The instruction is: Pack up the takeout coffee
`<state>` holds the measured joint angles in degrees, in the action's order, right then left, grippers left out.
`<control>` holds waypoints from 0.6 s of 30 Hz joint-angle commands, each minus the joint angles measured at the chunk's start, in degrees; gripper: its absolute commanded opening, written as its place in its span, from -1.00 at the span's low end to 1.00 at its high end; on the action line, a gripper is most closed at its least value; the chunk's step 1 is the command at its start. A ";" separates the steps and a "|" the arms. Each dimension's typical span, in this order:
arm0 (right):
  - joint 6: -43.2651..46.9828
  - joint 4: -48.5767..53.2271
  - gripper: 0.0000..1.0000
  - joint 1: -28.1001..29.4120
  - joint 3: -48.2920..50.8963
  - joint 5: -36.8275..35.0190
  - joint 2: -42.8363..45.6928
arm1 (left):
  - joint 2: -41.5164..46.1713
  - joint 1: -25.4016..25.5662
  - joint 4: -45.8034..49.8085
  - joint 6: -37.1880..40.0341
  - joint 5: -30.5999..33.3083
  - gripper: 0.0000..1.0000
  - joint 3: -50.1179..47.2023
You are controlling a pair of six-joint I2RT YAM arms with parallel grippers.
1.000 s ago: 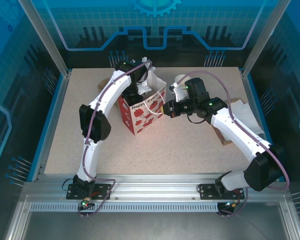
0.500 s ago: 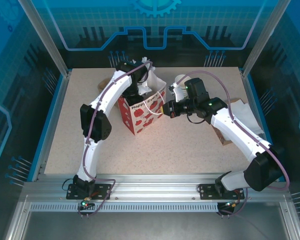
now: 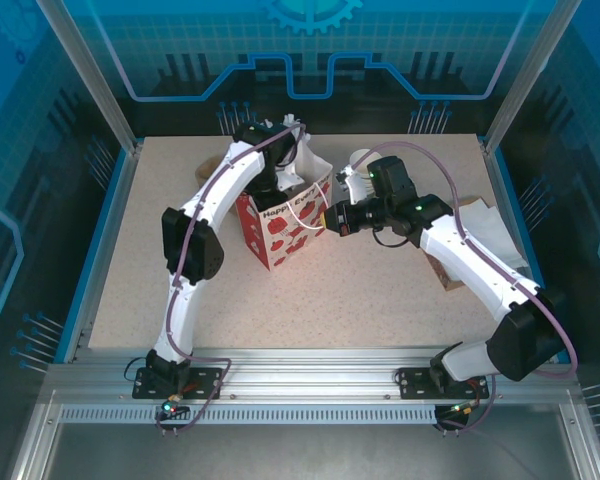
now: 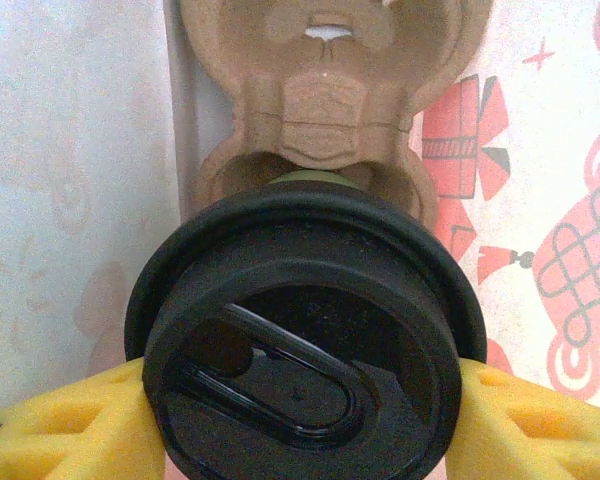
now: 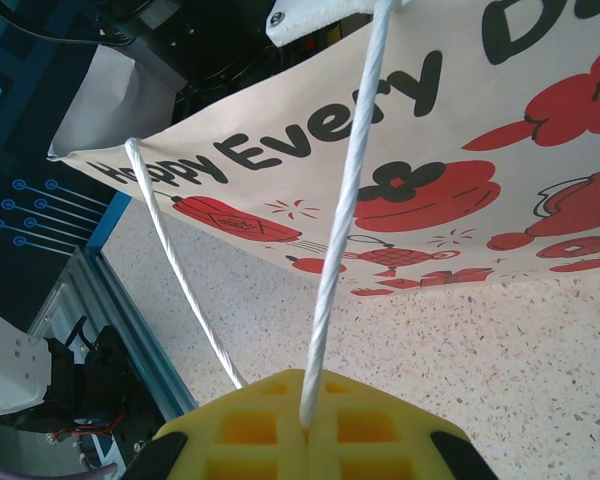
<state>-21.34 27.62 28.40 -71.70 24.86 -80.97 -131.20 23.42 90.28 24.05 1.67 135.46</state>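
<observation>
Takeout coffee [image 4: 300,340], black lid toward the camera, inside the red-printed paper bag [image 3: 290,222], over a pocket of a brown pulp cup carrier [image 4: 325,90]. Left gripper [image 4: 300,425] clamps it, a yellow finger on either side. Right gripper [image 5: 310,432] pinches the bag's white rope handle [image 5: 345,220].

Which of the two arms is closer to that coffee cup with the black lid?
Left. The left gripper clamps the takeout coffee inside the bag; the right gripper pinches the bag's rope handle outside.
</observation>
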 commanded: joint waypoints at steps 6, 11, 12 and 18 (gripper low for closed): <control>0.82 0.97 -0.91 1.10 -1.26 -0.23 -0.78 | -3.08 -0.18 -0.16 -0.47 1.51 -0.04 -0.51; 0.80 0.86 -0.92 1.11 -1.25 -0.01 -0.96 | -3.44 -0.11 -0.53 -0.61 1.59 -0.04 -0.45; 0.85 0.86 -0.92 1.12 -1.25 -0.07 -0.93 | -3.58 -0.01 -0.74 -0.61 1.59 -0.04 -0.71; 0.69 0.51 -0.92 1.11 -0.81 0.01 -1.10 | -5.07 0.09 -1.97 -1.20 1.97 -0.03 -1.72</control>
<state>-21.34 27.59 28.62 -71.70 24.80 -81.03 -132.25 23.53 90.04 23.90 1.67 135.46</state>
